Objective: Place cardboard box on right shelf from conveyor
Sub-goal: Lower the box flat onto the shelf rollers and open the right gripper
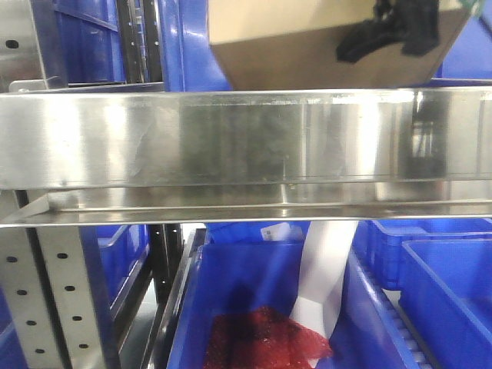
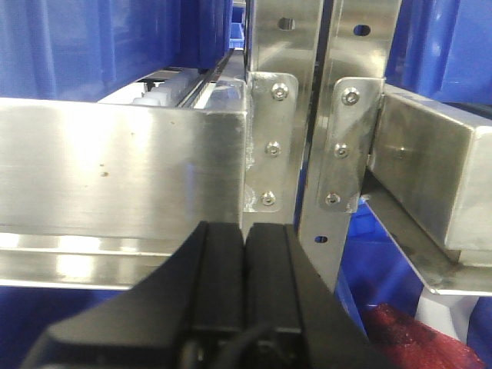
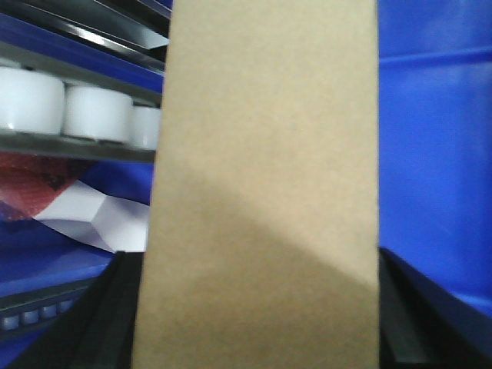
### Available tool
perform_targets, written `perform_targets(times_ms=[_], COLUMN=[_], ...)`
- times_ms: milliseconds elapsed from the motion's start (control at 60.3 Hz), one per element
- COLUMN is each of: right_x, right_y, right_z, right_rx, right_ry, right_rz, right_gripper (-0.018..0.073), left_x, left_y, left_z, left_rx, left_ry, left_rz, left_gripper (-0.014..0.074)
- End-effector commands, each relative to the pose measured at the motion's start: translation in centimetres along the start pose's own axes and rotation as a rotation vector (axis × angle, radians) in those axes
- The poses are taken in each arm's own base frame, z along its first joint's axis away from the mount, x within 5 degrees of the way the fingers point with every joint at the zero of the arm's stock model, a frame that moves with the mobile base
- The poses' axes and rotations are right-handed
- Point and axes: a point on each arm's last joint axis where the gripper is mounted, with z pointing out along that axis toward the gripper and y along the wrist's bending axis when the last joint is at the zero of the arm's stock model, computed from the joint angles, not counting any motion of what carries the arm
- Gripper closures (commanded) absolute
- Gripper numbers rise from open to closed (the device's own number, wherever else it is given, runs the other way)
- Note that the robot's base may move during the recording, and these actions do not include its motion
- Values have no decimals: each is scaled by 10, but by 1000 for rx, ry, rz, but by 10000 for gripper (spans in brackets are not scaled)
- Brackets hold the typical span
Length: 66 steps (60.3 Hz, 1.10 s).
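blue plastic bins fill the background of the front-facing view, behind and below the right shelf, whose tall shiny steel front lip runs across the whole picture. above that lip, toward its right half, the cardboard box hangs tilted, its lower edge just over the lip's top edge; whether it touches the steel cannot be told. the right claw shows as black shapes against the box's right part, grasping it. below the shelf, a blue bin holds a red mesh bag and a white paper strip that leans up toward the shelf's underside. a perforated grey upright stands below the shelf's left end.

from the left wrist view, the left claw sits low in the middle with its two black fingers pressed together, clenched on nothing. beyond it is the corner of a steel shelf lip, bolted to perforated uprights, with another steel lip to the right of them.

from the right wrist view, the cardboard box fills the middle as a plain tan slab, gripped between the right claw's black fingers at both lower sides. left of the box are white rollers on a rail, and under them a bit of red mesh and white paper. blue bin walls lie to the box's right.
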Motion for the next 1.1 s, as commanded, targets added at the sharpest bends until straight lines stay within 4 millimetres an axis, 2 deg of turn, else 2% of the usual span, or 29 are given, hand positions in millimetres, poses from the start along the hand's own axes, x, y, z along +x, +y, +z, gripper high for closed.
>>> perform_targets(times_ms=[0, 66, 133, 282, 531, 714, 896, 1079], right_x=[-4, -4, -4, -4, -7, -13, -27, -34], right_y=[-26, -24, -23, -24, -26, -27, -29, -35], right_z=[-15, -14, -13, -14, -20, -37, -69, -110], right_rx=[159, 150, 144, 153, 160, 141, 126, 144], right_ry=[-19, -19, -20, -26, -43, -78, -158, -264], right_rz=[6, 10, 27, 94, 182, 320, 509, 858], right_gripper=[279, 248, 181, -91, -76, -76, -73, -73], left_x=[-6, -6, -6, -6, -6, -6, -6, -6], left_y=[0, 0, 0, 0, 0, 0, 0, 0], left_z=[-1, -1, -1, -1, -1, -1, -1, -1], left_rx=[-1, -1, -1, -1, -1, -1, -1, -1], left_ry=[-91, -91, -91, -91, -91, -91, -91, -91], left_rz=[-5, -5, -5, -5, -5, -5, -5, -5], left_gripper=[713, 712, 713, 713, 712, 713, 713, 713])
